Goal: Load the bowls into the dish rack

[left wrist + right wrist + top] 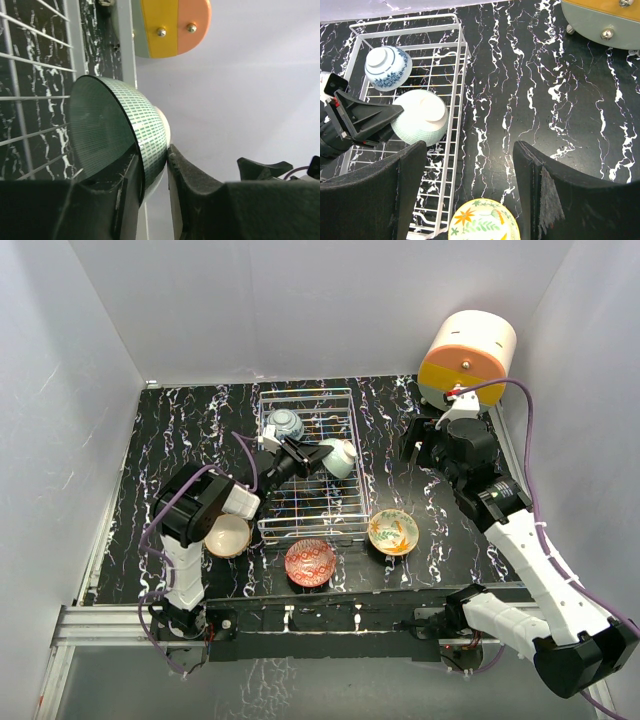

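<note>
**While the left gripper pinches the mint bowl, two bowls sit at the rack**

Though the top view shows the whole table [170, 440], it hides the grip itself. The left wrist view shows it: one finger [127, 185] of the left gripper [300, 455] lies inside the mint bowl [340, 455], the other outside, and the rim is clamped between them. That close view also shows rows of small green dashes on the bowl's pale outside and a glossy, shaded inside. The right wrist view shows its plain foot turned up and the bowl tilted at the right side of the rack [300, 400]; whether it rests on the wires I cannot tell. At the rack's far end the blue bowl [284, 424] sits upside down.

Only the top view shows the tan bowl [228, 536], left of the rack, and the red bowl [310, 562], before its near end. The leafy bowl [393, 531] stands to the right of the rack, mouth up. The right gripper [415, 443] hangs near the drawer unit [468, 355], fingers spread and grasping nothing.
</note>
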`<action>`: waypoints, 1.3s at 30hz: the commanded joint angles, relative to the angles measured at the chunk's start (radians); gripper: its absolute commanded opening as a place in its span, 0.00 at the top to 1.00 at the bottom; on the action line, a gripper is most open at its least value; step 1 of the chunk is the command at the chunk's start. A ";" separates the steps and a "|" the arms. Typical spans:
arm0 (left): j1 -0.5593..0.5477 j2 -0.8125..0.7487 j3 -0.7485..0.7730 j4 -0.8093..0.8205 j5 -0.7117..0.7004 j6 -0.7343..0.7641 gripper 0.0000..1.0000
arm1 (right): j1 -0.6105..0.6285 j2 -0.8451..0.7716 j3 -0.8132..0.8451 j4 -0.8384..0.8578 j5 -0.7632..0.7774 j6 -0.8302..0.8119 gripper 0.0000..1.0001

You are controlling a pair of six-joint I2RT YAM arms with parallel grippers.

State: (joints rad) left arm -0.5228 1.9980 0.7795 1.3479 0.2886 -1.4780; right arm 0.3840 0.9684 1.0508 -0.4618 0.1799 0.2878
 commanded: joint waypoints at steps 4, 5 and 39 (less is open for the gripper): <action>0.001 0.080 -0.080 0.025 -0.038 0.001 0.69 | -0.006 -0.002 0.026 0.037 -0.008 -0.010 0.27; 0.000 0.078 -0.079 0.017 -0.039 0.002 0.68 | -0.006 -0.003 0.026 0.037 -0.008 -0.010 0.27; 0.003 -0.233 0.223 -1.164 -0.262 0.496 0.42 | -0.014 -0.005 0.022 0.052 -0.045 0.002 0.27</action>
State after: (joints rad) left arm -0.5129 1.8004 0.9836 0.3466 0.0658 -1.0637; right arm 0.3767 0.9688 1.0508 -0.4614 0.1486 0.2897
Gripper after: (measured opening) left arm 0.576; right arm 0.725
